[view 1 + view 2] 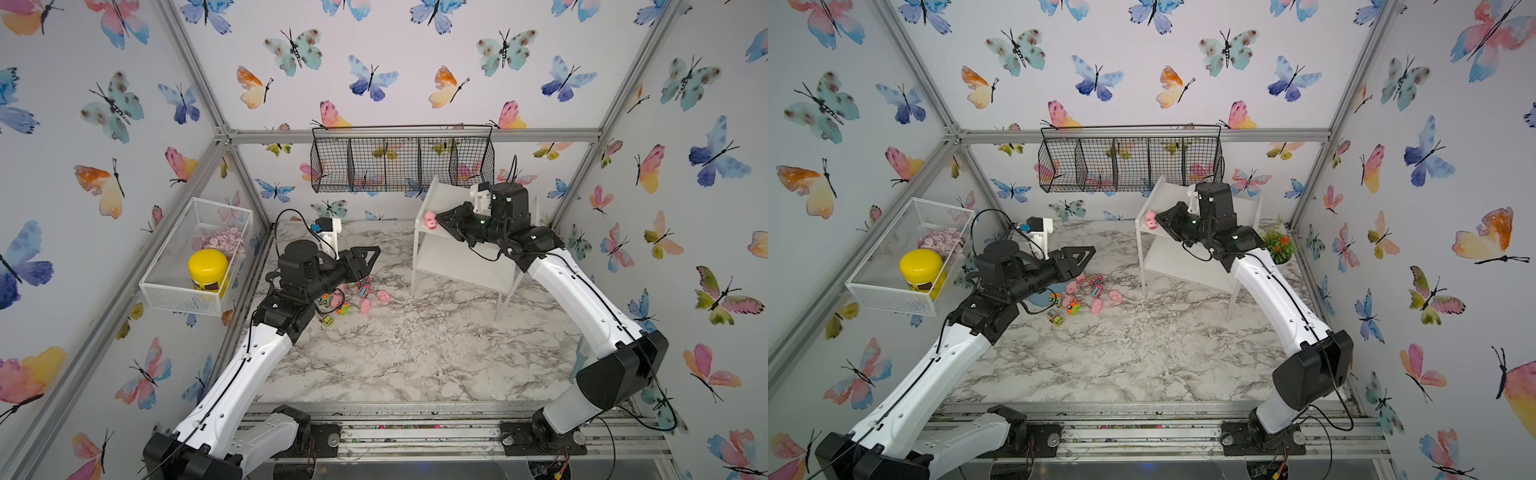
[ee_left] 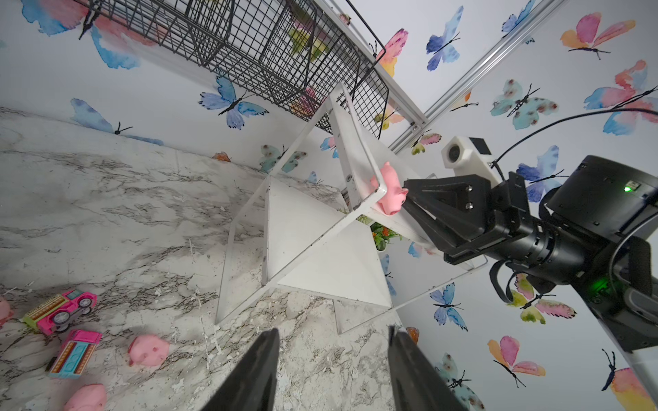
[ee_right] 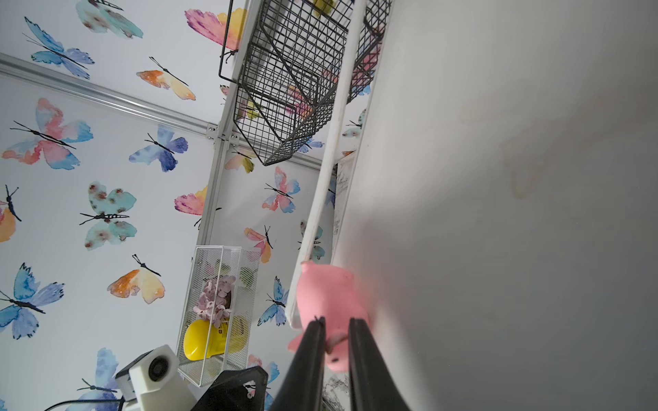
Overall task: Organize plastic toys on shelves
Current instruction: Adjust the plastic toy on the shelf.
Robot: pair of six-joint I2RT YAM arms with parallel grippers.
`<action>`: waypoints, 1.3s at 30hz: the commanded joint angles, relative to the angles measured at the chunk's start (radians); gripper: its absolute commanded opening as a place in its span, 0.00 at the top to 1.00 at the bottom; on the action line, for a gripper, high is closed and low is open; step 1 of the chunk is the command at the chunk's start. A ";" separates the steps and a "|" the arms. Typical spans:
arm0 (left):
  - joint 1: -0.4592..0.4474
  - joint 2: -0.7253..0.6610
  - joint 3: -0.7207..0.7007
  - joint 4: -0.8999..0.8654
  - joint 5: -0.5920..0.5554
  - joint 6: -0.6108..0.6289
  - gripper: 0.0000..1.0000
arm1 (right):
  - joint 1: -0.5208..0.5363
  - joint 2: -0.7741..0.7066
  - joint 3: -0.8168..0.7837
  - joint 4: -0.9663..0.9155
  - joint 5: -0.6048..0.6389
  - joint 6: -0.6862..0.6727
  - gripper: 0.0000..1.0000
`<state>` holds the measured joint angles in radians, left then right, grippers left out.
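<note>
The white shelves (image 1: 457, 257) (image 1: 1183, 257) stand at the back right of the marble table. A pink pig (image 1: 430, 220) (image 1: 1150, 220) (image 2: 390, 192) lies at the left front corner of the top board. My right gripper (image 1: 440, 220) (image 3: 336, 320) is at that pig (image 3: 327, 291), its jaws nearly together with the pig's ear pinched between them. My left gripper (image 1: 372, 255) (image 2: 331, 331) hangs open and empty over the table. Just below it lies a pile of toys: pigs (image 1: 383, 296) (image 2: 149, 350) and small trucks (image 1: 343, 308) (image 2: 60, 311).
A black wire basket (image 1: 401, 160) hangs on the back wall above the shelves. A white mesh basket (image 1: 195, 257) on the left wall holds a yellow jar (image 1: 208, 268) and pale pink flowers. A potted plant (image 1: 1277, 245) stands behind the right arm. A blue dish (image 1: 1038, 297) lies under the left arm.
</note>
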<state>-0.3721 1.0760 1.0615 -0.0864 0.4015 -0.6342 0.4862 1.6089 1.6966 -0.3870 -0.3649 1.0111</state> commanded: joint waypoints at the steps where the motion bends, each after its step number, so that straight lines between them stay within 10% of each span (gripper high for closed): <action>1: 0.008 -0.021 -0.006 0.027 0.016 -0.004 0.45 | 0.013 -0.030 -0.006 0.025 0.063 0.033 0.85; 39: 0.013 -0.034 -0.008 0.042 0.019 -0.005 0.45 | 0.164 0.058 0.285 -0.337 0.593 0.170 0.97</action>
<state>-0.3656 1.0592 1.0504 -0.0704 0.4015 -0.6376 0.6430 1.6489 1.9465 -0.6811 0.1837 1.1858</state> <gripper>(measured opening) 0.545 0.044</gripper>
